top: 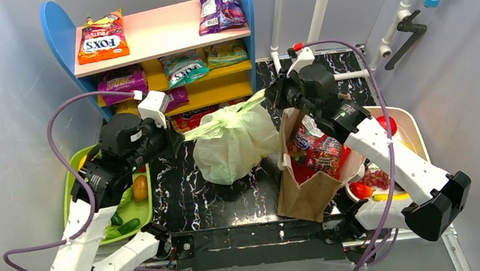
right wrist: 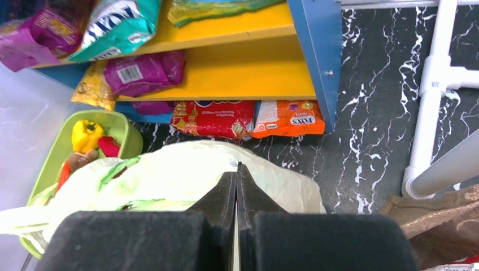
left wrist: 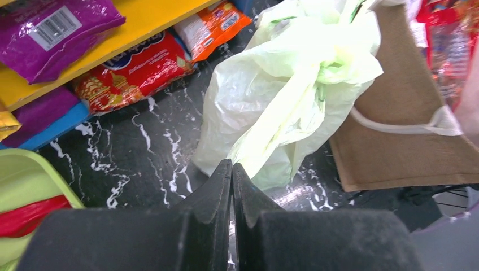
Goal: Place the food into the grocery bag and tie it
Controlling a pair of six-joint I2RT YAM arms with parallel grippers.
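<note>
The pale-green grocery bag [top: 231,144] stands bulging mid-table, its contents hidden. Its two handles are pulled out sideways from a twisted knot [left wrist: 333,63] at the top. My left gripper [top: 179,140] is shut on the left handle strip [left wrist: 282,121], pinched at the jaw tips [left wrist: 232,165]. My right gripper [top: 272,96] is shut on the right handle just above the bag [right wrist: 169,178], jaws pressed together [right wrist: 238,167]. Loose food lies in the green tray [top: 69,185]: an orange-brown piece [top: 140,187], a green piece [top: 125,227] and a yellow pepper [right wrist: 86,136].
A stiff brown paper bag [top: 304,192] full of snack packs stands right of the grocery bag, touching it. A white tray [top: 416,133] with a red fruit and grapes sits at the right. The snack shelf [top: 168,33] stands behind, white pipes [top: 321,1] at back right.
</note>
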